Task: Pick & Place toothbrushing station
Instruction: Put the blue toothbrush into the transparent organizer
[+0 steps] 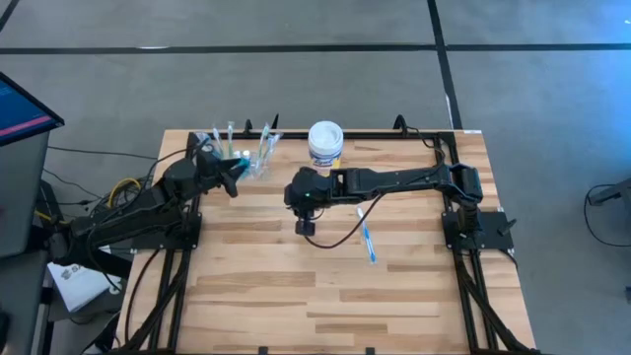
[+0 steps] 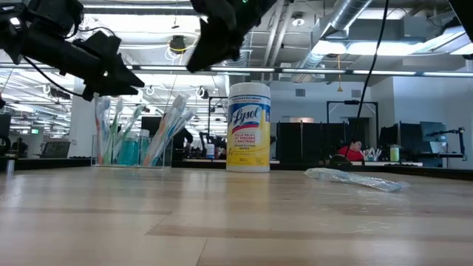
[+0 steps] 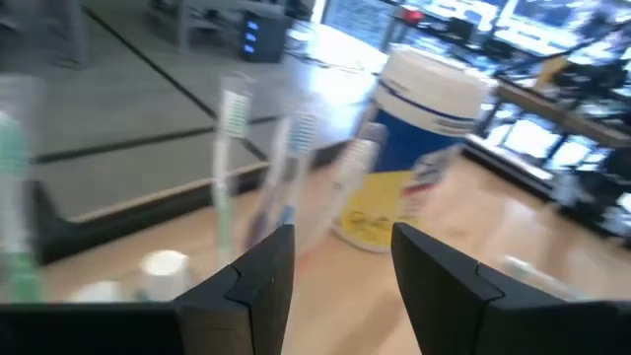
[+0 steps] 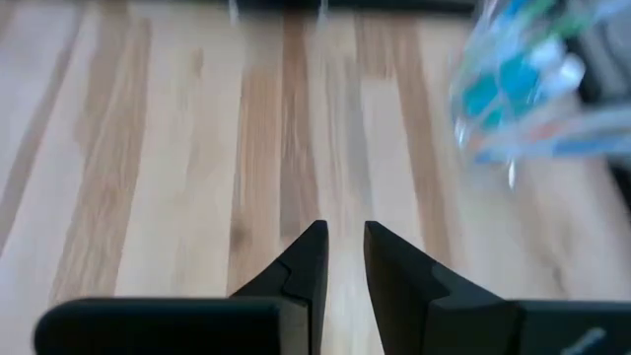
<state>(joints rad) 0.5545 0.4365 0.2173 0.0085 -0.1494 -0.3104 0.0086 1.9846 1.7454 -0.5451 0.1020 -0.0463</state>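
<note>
I see the clear cup (image 1: 258, 155) at the far left of the bench (image 1: 296, 296), toothbrushes (image 2: 171, 129) standing in it and leaning. Another wrapped toothbrush (image 1: 367, 237) lies flat well to its right. My left end effector (image 1: 235, 174) hangs just beside the cup, fingers (image 3: 258, 281) apart and empty. My right end effector (image 1: 306, 226) hangs over mid-bench, its fingers (image 4: 304, 266) nearly together on nothing. The white-lidded wipes tub (image 1: 325, 144) stands beyond it.

Wooden table (image 1: 296, 286): cup (image 1: 258, 158), tub (image 1: 325, 144), toothbrush (image 1: 368, 240)
</note>
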